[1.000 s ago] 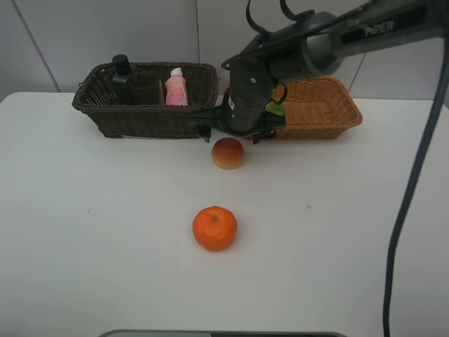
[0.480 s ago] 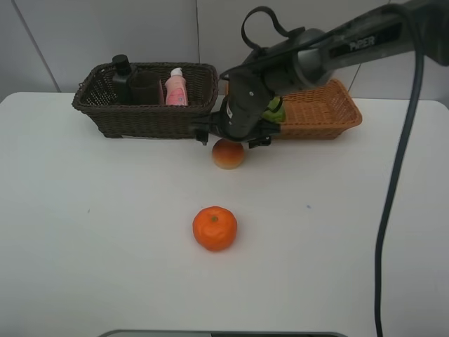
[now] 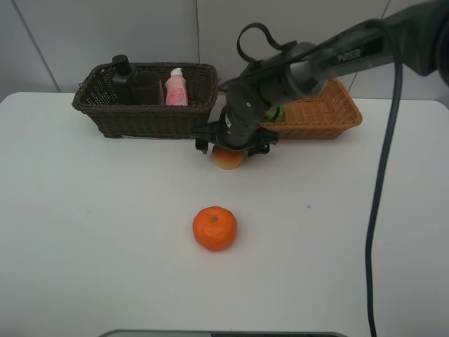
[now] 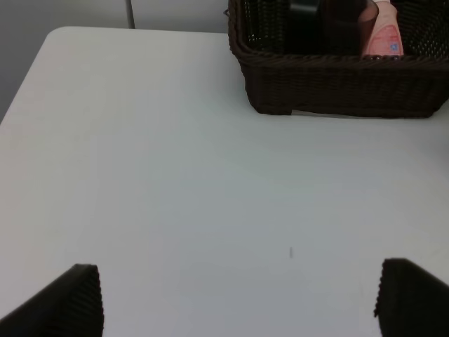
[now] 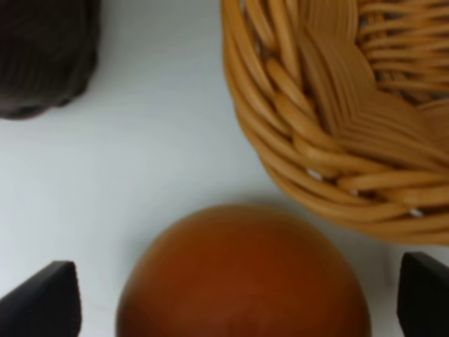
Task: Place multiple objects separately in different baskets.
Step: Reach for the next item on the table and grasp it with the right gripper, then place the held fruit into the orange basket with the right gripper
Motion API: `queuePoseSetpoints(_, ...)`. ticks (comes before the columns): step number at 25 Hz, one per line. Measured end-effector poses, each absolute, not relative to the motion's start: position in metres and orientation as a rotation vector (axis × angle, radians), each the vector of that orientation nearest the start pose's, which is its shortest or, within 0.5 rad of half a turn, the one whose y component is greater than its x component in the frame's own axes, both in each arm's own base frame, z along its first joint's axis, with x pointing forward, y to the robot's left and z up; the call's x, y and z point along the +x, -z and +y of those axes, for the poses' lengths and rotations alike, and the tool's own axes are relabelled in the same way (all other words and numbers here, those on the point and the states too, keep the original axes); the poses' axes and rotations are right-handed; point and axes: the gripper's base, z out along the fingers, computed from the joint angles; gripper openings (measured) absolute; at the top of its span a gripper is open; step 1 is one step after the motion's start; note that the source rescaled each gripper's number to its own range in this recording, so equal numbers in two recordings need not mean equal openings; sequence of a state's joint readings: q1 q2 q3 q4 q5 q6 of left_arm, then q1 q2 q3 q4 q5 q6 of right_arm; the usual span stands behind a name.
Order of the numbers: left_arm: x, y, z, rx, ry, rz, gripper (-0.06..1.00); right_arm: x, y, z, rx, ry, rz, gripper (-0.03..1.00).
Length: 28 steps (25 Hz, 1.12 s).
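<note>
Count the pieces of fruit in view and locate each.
3. A round orange lies on the white table; a red-orange peach-like fruit sits beneath the right gripper; a green lime shows in the orange-tan wicker basket, partly hidden; more may be.

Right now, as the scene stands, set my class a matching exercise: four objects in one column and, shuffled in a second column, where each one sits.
Column A
1. pink bottle
2. lime
3. orange
4. peach

Column B
a. on the table, directly under the open right gripper
b. inside the dark brown basket
c. inside the tan basket
d. alone on the table, apart from both baskets

Pairs: 1-b, 2-c, 3-d, 4-a
</note>
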<state>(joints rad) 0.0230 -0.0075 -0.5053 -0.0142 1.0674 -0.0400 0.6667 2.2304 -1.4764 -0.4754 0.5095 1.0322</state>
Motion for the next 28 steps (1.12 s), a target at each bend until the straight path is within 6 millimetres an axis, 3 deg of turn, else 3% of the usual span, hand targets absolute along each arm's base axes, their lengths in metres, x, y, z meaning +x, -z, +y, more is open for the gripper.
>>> queuePoseSetpoints(7,-0.0069,-0.2782,-0.0013,-0.063,0.028,2.037,1.0,0.3676,-0.0986,0.2634,-0.009,-0.104,2.665,0.91)
queuePoseSetpoints(9,-0.0069,-0.2782,-0.0013,-0.063,0.028,2.037,1.0,0.3676,-0.0986,0.2634,-0.009,-0.104,2.665,0.78)
queuePoseSetpoints(12,-0.0069,-0.2782,-0.0013,-0.063,0.028,2.037,1.0,0.3673,-0.0984,0.2629,-0.004,-0.097,2.669,0.43)
queuePoseSetpoints(28,-0.0069,-0.2782,-0.0013,-0.063,0.028,2.037,1.0,0.367,-0.0982,0.2623,0.0,-0.09,2.674,0.43)
